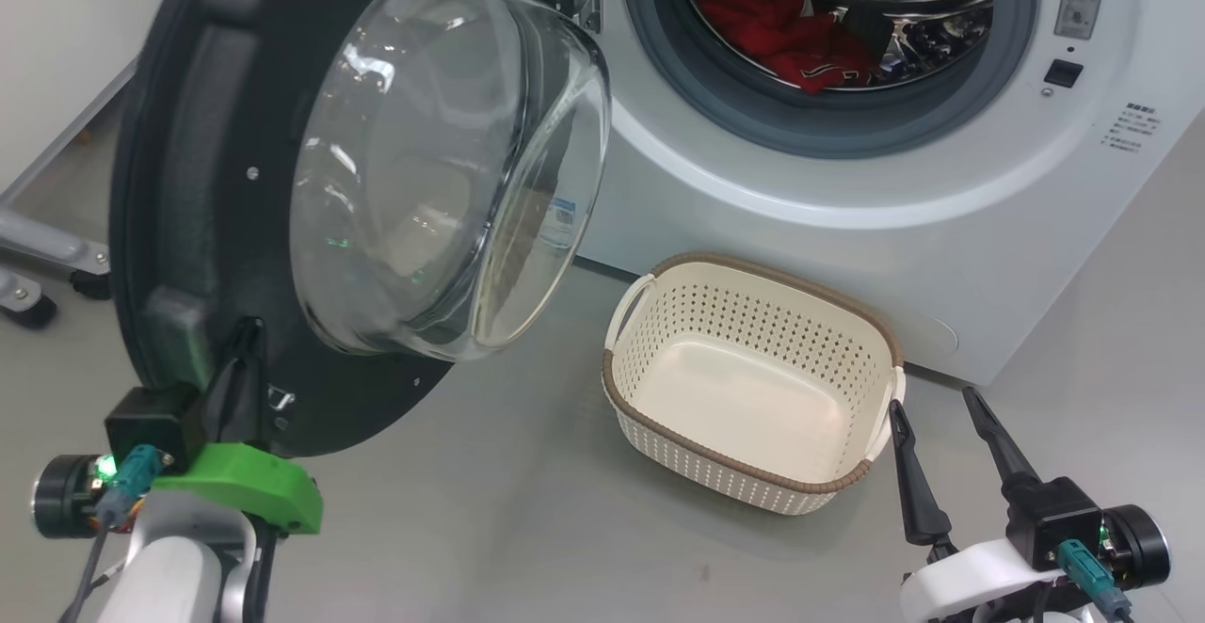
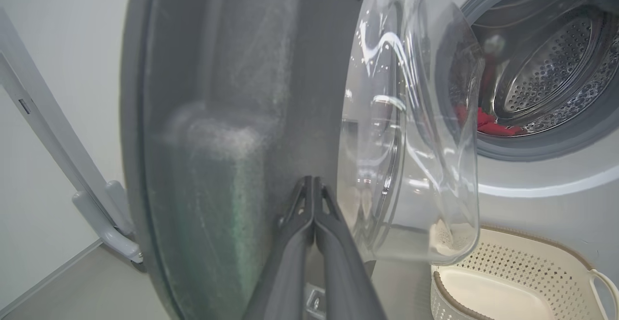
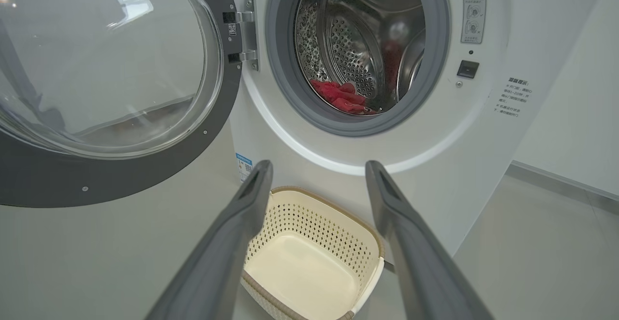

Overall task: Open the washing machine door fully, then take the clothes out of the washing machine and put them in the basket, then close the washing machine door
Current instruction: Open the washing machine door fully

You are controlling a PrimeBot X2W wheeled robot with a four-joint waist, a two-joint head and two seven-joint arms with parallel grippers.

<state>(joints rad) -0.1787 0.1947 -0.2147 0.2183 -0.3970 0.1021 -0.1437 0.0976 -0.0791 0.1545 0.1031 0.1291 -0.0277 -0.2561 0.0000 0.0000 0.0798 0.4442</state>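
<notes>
Washing machine door [image 1: 188,181] is likely handling heavy, rigid, pushing best at its rim [image 1: 358,416] touching the pressed-together left end effector [image 1: 247,336]; right end effector [image 1: 932,400] sitting spread.

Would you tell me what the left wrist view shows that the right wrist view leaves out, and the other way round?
Left wrist view, alone of the two: the left gripper, shut, its fingertips at the door's inner face, and a grey frame off to the side. Right wrist view, alone of the two: the right gripper, open and aimed toward the basket, plus the warning sticker and black latch socket on the washer's front. Both: the open door, the steel drum, the red clothes in it, and the empty basket.
</notes>
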